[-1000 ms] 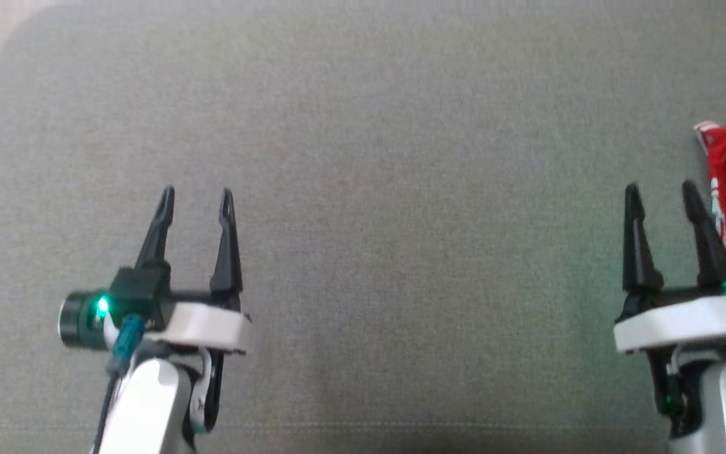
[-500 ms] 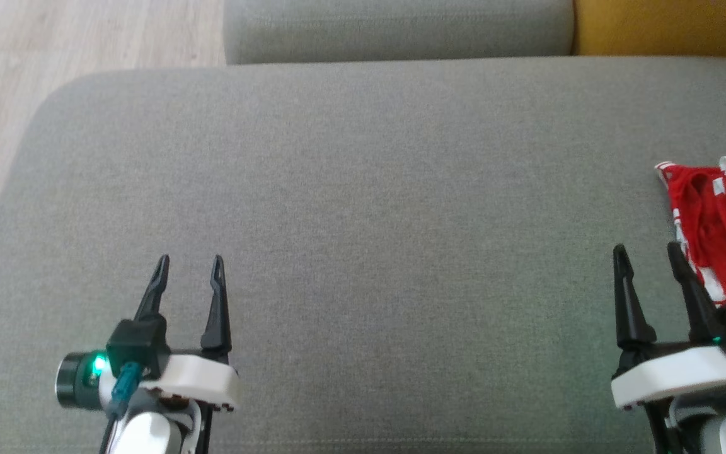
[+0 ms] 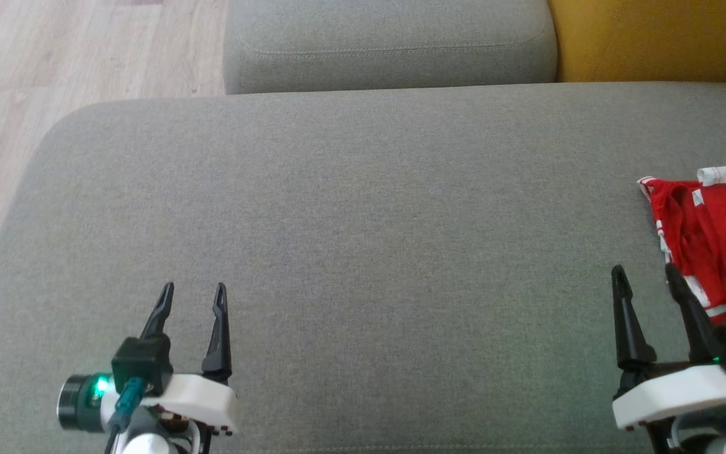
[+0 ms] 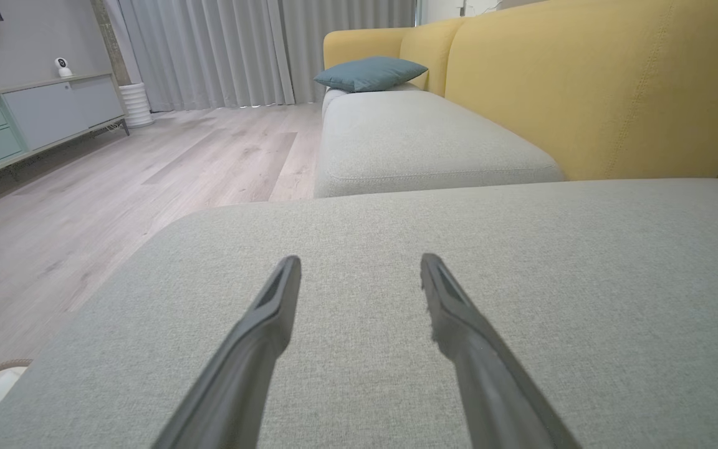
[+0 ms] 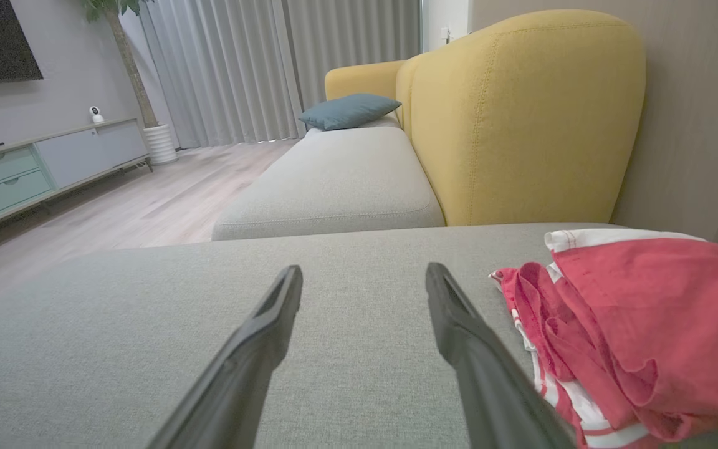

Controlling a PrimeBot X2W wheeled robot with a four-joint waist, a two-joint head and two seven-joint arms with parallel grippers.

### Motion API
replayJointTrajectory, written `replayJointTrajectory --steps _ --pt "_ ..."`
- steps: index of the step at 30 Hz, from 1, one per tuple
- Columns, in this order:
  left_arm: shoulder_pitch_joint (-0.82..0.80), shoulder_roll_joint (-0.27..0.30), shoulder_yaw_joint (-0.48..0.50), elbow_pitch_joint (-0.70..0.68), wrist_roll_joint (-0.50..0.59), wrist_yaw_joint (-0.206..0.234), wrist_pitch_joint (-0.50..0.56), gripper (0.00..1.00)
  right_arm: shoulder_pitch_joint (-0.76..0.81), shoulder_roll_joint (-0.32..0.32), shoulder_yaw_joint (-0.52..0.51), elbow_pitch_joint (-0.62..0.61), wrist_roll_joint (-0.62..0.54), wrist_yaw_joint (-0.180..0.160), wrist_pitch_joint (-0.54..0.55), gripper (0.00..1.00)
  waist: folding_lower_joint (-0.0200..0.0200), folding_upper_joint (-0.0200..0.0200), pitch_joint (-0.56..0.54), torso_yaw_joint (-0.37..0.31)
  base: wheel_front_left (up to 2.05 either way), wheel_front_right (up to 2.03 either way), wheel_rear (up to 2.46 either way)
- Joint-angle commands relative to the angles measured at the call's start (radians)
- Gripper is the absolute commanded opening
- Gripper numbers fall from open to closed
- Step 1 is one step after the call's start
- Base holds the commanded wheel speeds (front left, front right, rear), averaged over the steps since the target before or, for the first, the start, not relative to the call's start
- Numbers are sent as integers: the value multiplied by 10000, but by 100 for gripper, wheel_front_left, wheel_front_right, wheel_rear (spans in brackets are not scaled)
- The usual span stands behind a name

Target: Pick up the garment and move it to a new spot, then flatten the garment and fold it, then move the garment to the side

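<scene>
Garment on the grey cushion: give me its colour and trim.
The garment is red with white trim, clearest in the right wrist view.

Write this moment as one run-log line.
stage: pre-pickup | left gripper: open, empty | right gripper: open, empty | garment: crumpled on grey cushion

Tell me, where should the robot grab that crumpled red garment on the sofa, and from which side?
Probably the bunched folds at the left edge of the red garment, which rise in ridges off the grey cushion. The right pincer, open just beside them, could come down from that side; the smoother cloth farther right gives less to pinch.
</scene>
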Motion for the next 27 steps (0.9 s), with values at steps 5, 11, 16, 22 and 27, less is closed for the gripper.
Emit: replayJointTrajectory --steps 5,11,16,22,27 --pt "-364 228 301 -393 -71 49 39 100 -208 -53 262 -412 112 65 32 100 0 -1 -33 -20 0 0 0" --pt "-365 299 270 -430 -59 100 66 100 -180 -53 266 -433 139 65 78 100 0 -1 -56 -10 0 0 0" --pt "-360 333 241 -435 -65 142 78 100 -182 -53 261 -417 141 65 90 100 0 -1 -73 15 0 0 0" --pt "-367 374 197 -458 -73 178 99 100 -178 -53 242 -415 196 65 90 100 0 -1 -57 40 0 0 0" --pt "-380 434 158 -477 -48 216 120 100 -172 -53 226 -408 235 65 69 100 0 -1 -47 64 0 0 0"
